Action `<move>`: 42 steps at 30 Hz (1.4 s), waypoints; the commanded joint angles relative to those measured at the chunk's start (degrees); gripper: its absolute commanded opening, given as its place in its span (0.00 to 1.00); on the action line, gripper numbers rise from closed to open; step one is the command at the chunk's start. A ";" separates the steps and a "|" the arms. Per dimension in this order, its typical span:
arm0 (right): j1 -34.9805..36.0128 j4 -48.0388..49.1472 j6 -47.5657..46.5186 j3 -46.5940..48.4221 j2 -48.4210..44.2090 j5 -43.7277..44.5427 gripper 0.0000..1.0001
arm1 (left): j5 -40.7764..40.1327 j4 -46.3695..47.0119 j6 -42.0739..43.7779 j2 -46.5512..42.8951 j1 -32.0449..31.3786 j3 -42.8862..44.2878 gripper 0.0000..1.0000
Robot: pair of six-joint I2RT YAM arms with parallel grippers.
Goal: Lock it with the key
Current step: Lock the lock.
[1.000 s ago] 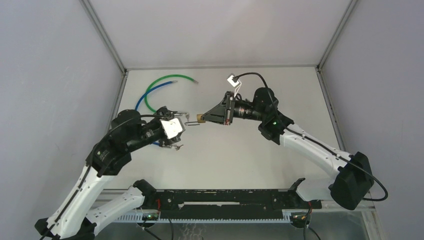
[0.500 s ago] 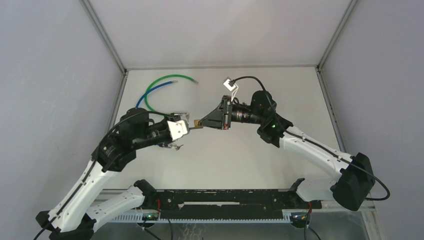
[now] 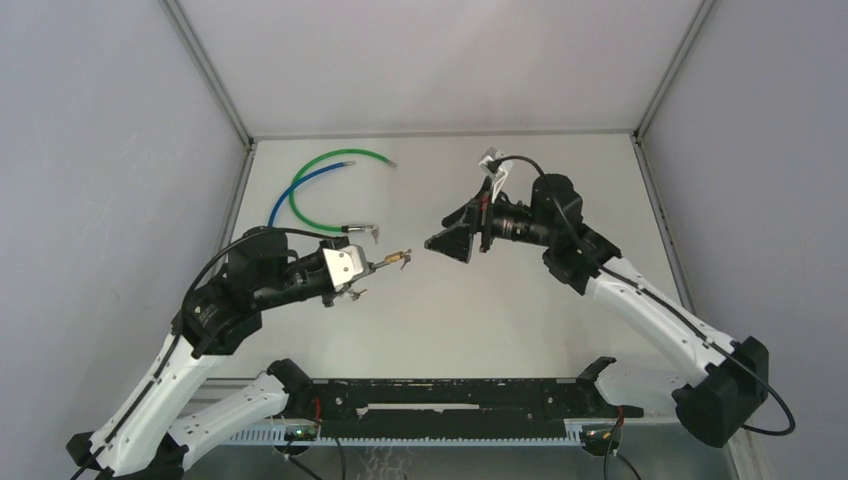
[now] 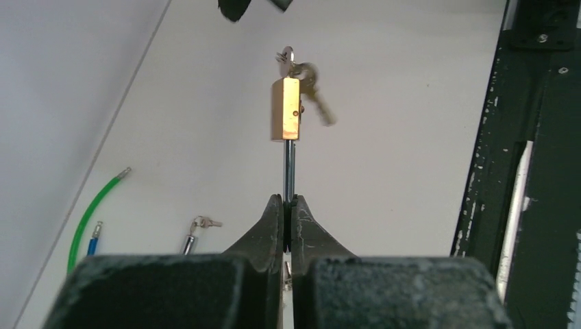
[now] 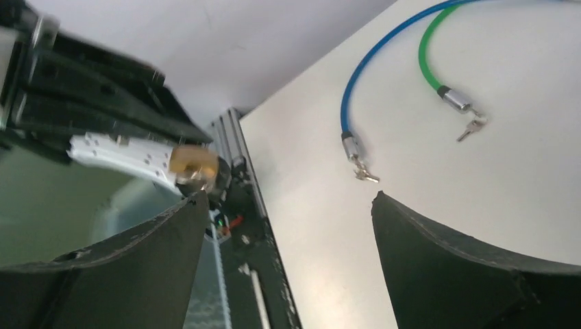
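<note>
A small brass padlock (image 4: pixel 286 110) hangs in the air above the white table, its steel shackle (image 4: pixel 290 168) pinched in my left gripper (image 4: pixel 288 200), which is shut on it. The key (image 4: pixel 316 96), blurred, dangles with its ring at the lock's far end. From above, the lock (image 3: pixel 400 258) sticks out to the right of the left gripper (image 3: pixel 372 266). My right gripper (image 3: pixel 438 243) stands open a short way right of the lock and touches nothing. In the right wrist view the lock (image 5: pixel 192 163) shows beyond the wide-apart fingers of the right gripper (image 5: pixel 288 197).
A green cable (image 3: pixel 345 153) and a blue cable (image 3: pixel 300 185) lie curved at the back left, each with a metal end and small keys (image 5: pixel 473 127). A black rail (image 3: pixel 450 400) runs along the near edge. Grey walls close in both sides.
The right gripper has let go of the padlock, opened wide and drawn back to the right. The left gripper has shut on the shackle and carries the lock alone, slightly nearer.
</note>
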 commanded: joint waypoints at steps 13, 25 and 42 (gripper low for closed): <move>10.93 -0.20 -33.07 0.26 -0.39 -11.80 0.85 | 7.32 -4.02 -5.00 0.77 -0.23 0.20 0.00; 15.27 -1.29 -33.82 3.63 5.26 -8.89 0.47 | 5.85 -4.28 -3.16 1.49 -1.14 0.43 0.00; 15.34 -4.93 -35.22 4.63 3.85 -8.84 0.40 | 5.55 -5.10 -1.22 1.21 -1.44 -0.44 0.00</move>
